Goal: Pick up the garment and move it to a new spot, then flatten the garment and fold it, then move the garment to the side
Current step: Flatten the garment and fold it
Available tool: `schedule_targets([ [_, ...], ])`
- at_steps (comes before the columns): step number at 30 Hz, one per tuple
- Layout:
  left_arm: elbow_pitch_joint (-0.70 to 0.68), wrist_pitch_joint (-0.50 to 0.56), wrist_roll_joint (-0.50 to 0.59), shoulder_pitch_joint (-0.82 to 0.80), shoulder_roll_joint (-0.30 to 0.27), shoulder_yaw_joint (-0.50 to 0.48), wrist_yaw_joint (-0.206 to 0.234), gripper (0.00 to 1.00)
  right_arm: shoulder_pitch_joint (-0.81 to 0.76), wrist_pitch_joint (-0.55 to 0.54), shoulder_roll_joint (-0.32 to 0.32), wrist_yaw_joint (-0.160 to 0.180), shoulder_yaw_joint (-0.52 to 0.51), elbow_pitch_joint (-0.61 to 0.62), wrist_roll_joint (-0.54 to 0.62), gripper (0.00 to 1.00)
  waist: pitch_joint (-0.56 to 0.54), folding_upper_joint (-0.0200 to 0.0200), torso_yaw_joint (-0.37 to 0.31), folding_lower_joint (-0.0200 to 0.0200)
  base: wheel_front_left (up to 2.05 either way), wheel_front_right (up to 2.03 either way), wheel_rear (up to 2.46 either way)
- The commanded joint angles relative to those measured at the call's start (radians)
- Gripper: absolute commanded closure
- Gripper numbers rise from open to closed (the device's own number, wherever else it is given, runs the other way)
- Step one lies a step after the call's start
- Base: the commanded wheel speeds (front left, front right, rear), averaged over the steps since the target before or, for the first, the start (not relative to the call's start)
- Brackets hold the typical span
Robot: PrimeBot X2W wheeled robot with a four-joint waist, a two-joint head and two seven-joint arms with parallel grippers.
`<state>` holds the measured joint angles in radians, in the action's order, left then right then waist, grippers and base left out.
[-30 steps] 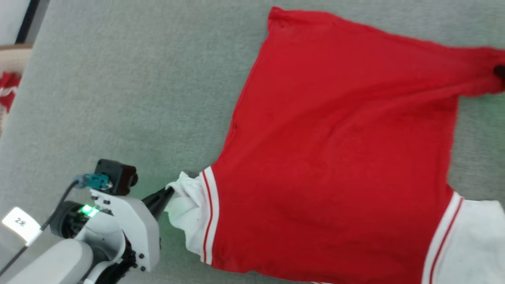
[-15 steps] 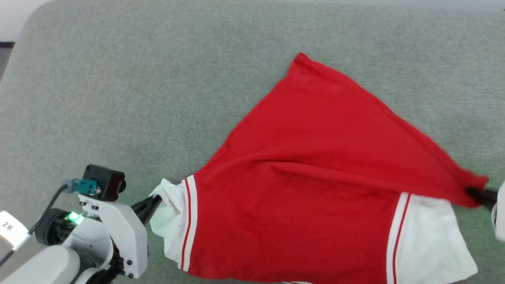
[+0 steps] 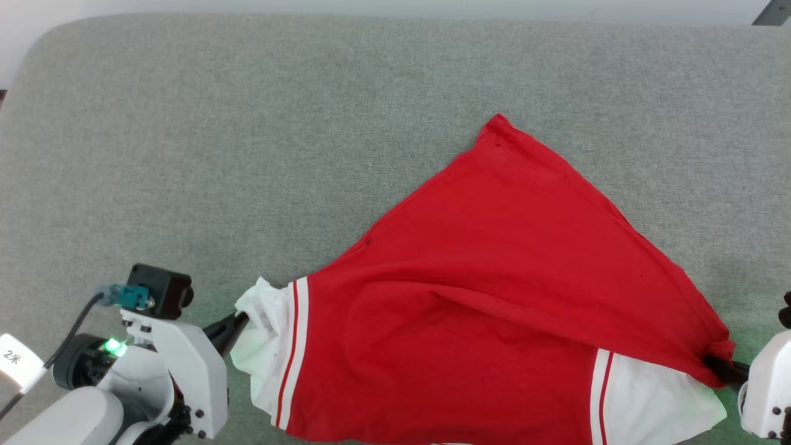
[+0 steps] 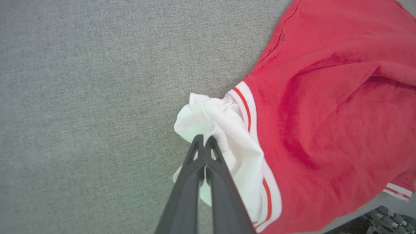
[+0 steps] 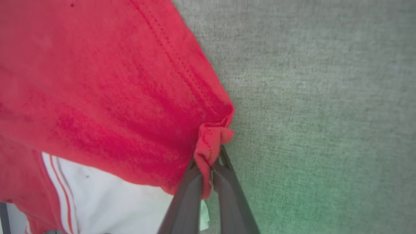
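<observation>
As two jaw pairs clamp, one garment (image 3: 494, 278) lies stretched — partly folded

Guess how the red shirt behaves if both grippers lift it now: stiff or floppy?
Probably floppy: the shirt bunches into soft folds where the left gripper pinches its white sleeve. Likely light: a small pinch by the right gripper on a red corner draws a whole edge taut. It would probably sag between the two grips.
</observation>
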<state>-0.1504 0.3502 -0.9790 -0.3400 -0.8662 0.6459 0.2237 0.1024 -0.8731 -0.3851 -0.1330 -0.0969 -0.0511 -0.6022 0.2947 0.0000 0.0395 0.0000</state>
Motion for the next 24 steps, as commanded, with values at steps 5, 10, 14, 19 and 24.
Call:
schedule_targets([
  [5, 0.017, -0.010, -0.008, 0.010, 0.007, 0.001, -0.010, 1.00, 0.016, 0.008, 0.009, 0.004, 0.022, -0.071, 0.005, 0.00, -0.011, 0.0000, 0.002, 0.0000, 0.00, 0.00, 0.00],
  [10, 0.022, -0.016, -0.012, 0.016, 0.013, 0.006, -0.013, 1.00, 0.029, 0.017, -0.016, 0.003, -0.011, 0.030, -0.001, 0.00, -0.019, 0.0000, 0.009, 0.0000, 0.00, 0.00, 0.00],
  [14, 0.018, -0.018, -0.011, 0.016, 0.017, 0.010, -0.014, 1.00, 0.038, 0.021, -0.016, 0.003, -0.032, 0.112, 0.006, 0.00, -0.021, 0.0000, 0.018, 0.0000, 0.00, 0.00, 0.00],
  [19, 0.010, -0.018, 0.001, 0.000, 0.031, 0.018, -0.016, 1.00, 0.107, 0.054, -0.032, 0.003, -0.020, 0.256, 0.036, 0.00, -0.009, 0.0000, 0.043, 0.0000, 0.00, 0.00, 0.00],
  [24, 0.009, -0.017, 0.013, -0.023, 0.053, 0.031, -0.023, 1.00, 0.242, 0.124, -0.058, 0.003, 0.084, 0.269, 0.071, 0.00, 0.016, 0.0000, 0.079, 0.0000, 0.00, 0.00, 0.00],
])
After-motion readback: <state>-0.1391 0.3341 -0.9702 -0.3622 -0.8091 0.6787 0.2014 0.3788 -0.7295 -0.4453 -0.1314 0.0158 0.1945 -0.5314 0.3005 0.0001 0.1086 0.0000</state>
